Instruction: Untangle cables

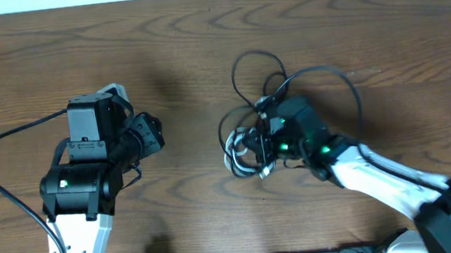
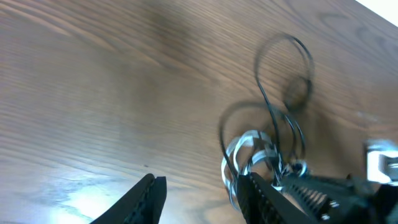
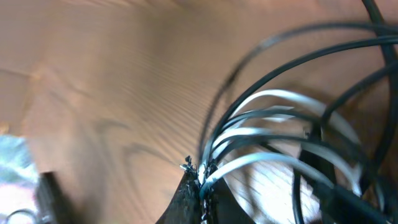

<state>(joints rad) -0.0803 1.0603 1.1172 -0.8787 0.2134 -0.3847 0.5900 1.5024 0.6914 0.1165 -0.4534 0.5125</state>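
- Left arm (image 1: 78,186) comes up from the 6 o'clock edge of the table (image 1: 175,32), elbow bent, wrist turned toward 3 o'clock.
- Left gripper (image 1: 153,136) hangs over bare wood, well apart from the tangle. Its jaws are parted with nothing between them.
- Right arm (image 1: 380,180) sweeps in from 4 o'clock, stretched low and long, its green lights showing near the wrist.
- Right gripper (image 1: 264,135) is planted right in the middle of the knot, clenched tight.
- The cables sit just right of table centre: the white cable (image 1: 235,152) is coiled at the 9 o'clock side of the right gripper, and the black cables (image 1: 319,68) throw wide loops toward 12 and 10 o'clock.
- The left wrist camera gives what the overhead cannot: the two left fingertips (image 2: 146,198) with plain wood grain between them, released, and the tangle beyond them at 3 o'clock.
- That same view shows one black loop standing clear of the white coil.
- The right wrist camera goes closer: the pinched tips meet at 6 o'clock in the picture, and white strands fan straight out from the point where they close, so the grip looks to be on the white cable.
- That view is blurred, and whether a black strand is caught there too, I cannot tell.
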